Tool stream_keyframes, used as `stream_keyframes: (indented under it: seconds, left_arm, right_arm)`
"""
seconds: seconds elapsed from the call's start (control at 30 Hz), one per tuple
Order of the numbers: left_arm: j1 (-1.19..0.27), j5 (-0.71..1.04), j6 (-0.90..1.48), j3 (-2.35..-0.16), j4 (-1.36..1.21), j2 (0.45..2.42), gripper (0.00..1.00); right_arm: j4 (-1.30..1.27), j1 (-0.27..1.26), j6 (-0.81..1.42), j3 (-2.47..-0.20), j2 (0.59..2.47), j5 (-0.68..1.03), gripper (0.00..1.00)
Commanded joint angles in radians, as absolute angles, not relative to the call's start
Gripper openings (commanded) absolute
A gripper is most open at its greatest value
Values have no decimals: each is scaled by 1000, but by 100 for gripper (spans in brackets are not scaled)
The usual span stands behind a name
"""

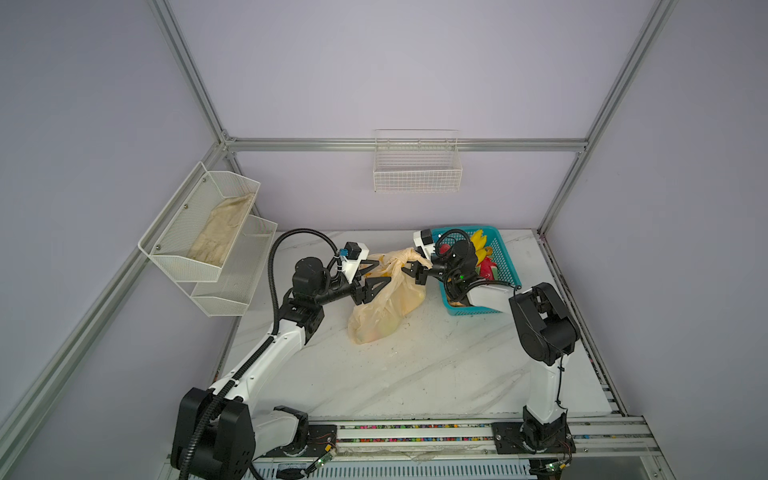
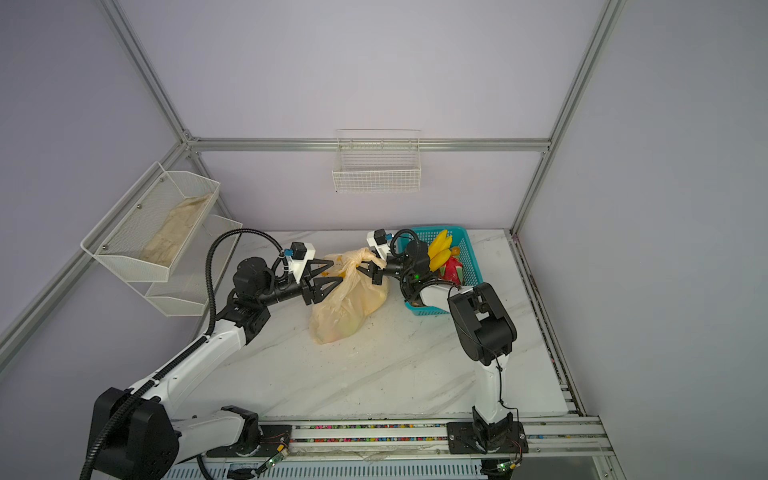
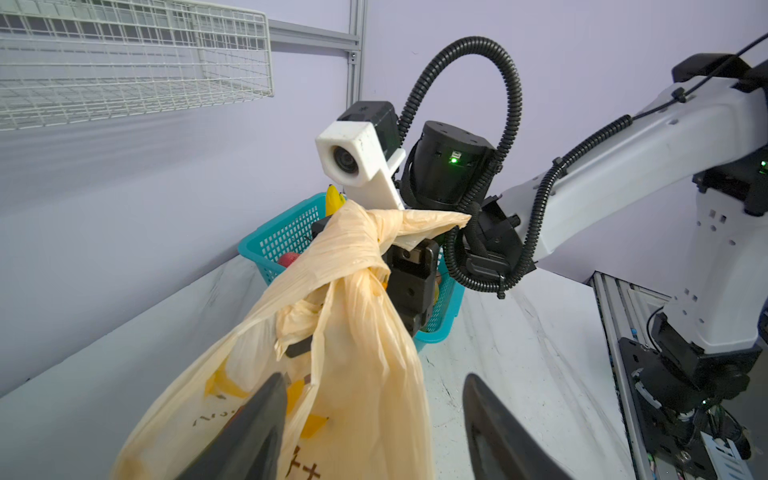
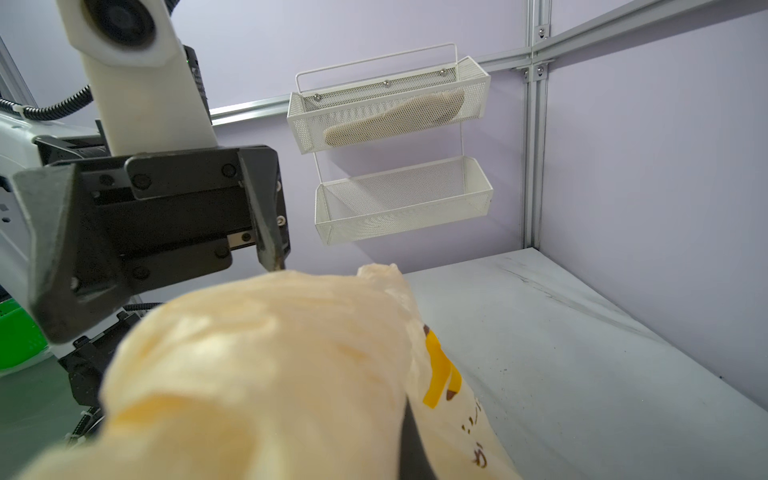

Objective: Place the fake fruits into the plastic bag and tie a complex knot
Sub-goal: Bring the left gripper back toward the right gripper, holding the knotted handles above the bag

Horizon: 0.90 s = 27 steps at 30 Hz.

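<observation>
The cream-yellow plastic bag [image 1: 382,307] [image 2: 345,307] lies bulging mid-table, with pale fruit shapes showing faintly through it. Its handles are bunched into a knot [image 1: 395,259] [image 3: 353,249] held up above the bag. My left gripper [image 1: 384,271] [image 3: 374,415] is open, its jaws still short of and to the left of the bag's neck below the knot, and one finger [image 3: 490,419] stands clear over the table. From the right, my right gripper [image 1: 411,272] is shut on a handle strip beside the knot. Yellow bananas [image 1: 478,241] and a pink dragon fruit [image 2: 453,268] lie in the basket.
The teal perforated basket [image 1: 505,257] stands at the back right, under my right arm. On the left wall a two-tier white mesh shelf [image 1: 232,282] holds a beige cloth [image 1: 220,237]. A white wire basket [image 1: 417,166] hangs on the back wall.
</observation>
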<state>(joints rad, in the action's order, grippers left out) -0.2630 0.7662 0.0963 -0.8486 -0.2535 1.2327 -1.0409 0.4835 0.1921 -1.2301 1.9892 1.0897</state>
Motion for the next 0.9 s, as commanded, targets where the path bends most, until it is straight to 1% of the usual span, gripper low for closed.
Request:
stream_keyframes:
  seconds: [0.0, 0.1, 0.2, 0.27, 0.47, 0.57, 0.63, 0.7, 0.73, 0.87]
  left_arm:
    - [-258, 752, 184, -925, -249, 1280, 52]
    - [-258, 747, 209, -967, -254, 1321, 45]
    - [-257, 749, 262, -999, -267, 1353, 41]
    - [-256, 755, 275, -1016, -276, 1368, 40]
    - [-251, 752, 313, -1031, -311, 1388, 41]
    - [-243, 751, 350, -1029, -356, 1394, 47]
    - [-240, 744, 360, -1038, -359, 1404, 48]
    - [-241, 738, 361, -1059, -332, 1405, 48]
    - [-241, 741, 360, -1071, -320, 1445, 48]
    - [-241, 758, 367, -1107, -301, 1480, 45]
  right_arm:
    - [-1048, 489, 166, -1230, 1954, 1102, 0]
    - [-1039, 490, 158, -1229, 1951, 1100, 0]
    - [-1016, 492, 137, -1229, 1945, 1097, 0]
    - [-1009, 492, 132, -1229, 1945, 1095, 0]
    - [-985, 494, 109, -1231, 1938, 1093, 0]
    - [-973, 497, 100, -1233, 1937, 1092, 0]
    - [-964, 499, 91, -1233, 1933, 1089, 0]
    - [-947, 500, 80, -1235, 1930, 1087, 0]
    - [-941, 500, 75, -1237, 1929, 1085, 0]
    - [-930, 505, 65, -1240, 1927, 1083, 0]
